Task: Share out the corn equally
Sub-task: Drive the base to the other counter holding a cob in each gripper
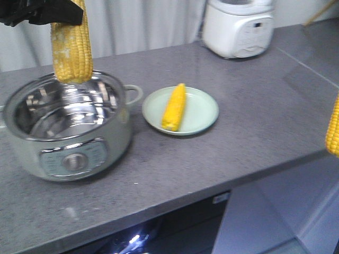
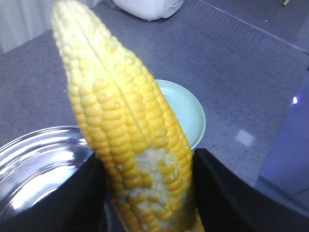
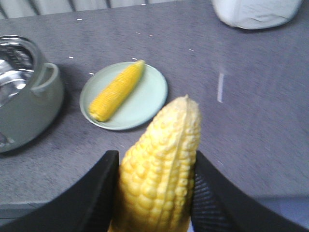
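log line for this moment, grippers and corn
left gripper: shut on cob A over pot | right gripper: shut on cob B right of plate | plate: third cob | pot: no corn visible

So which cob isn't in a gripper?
The cob lying on the green plate; the left gripper holds one over the pot, the right gripper the other.

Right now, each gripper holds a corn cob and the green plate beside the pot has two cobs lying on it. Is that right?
Not quite. The plate holds a single cob, not two; the front view shows it. The rest stands: the left gripper holds a second cob, the right gripper holds a third cob, and the plate sits beside the pot.
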Robot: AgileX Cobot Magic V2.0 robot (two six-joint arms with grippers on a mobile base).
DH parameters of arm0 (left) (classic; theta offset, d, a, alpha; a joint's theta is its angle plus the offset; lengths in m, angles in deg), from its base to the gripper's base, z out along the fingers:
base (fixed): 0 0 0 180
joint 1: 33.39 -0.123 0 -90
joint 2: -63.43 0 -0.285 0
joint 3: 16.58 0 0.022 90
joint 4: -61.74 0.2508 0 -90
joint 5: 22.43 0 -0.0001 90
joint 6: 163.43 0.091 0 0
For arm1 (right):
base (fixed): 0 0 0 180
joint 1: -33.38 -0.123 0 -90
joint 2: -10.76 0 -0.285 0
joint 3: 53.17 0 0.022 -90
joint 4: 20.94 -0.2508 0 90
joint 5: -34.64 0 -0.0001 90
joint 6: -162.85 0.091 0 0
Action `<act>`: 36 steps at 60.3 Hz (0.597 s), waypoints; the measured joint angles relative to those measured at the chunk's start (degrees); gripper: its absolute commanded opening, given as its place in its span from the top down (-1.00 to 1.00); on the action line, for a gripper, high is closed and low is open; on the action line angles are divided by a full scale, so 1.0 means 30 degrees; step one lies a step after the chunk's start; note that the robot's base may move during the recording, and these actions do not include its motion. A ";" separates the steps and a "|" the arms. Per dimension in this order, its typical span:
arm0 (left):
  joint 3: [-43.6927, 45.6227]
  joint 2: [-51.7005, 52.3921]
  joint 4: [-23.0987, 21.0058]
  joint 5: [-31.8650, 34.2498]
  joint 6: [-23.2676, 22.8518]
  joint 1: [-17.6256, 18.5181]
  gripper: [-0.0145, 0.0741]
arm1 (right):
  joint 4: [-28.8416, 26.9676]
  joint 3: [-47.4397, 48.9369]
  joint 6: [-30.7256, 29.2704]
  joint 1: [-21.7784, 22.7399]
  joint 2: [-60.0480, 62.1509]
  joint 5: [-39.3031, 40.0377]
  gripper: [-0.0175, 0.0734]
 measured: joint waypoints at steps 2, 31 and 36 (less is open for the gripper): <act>0.0000 0.0000 0.0000 0.0000 0.0000 0.0000 0.52 | 0.0000 0.0000 0.0000 0.0000 0.0000 0.0000 0.35; 0.0000 0.0000 0.0000 0.0000 0.0000 0.0000 0.52 | 0.0000 0.0000 0.0000 0.0000 0.0000 0.0000 0.35; 0.0000 0.0000 0.0000 0.0000 0.0000 0.0000 0.52 | 0.0000 0.0000 0.0000 0.0000 0.0000 0.0000 0.35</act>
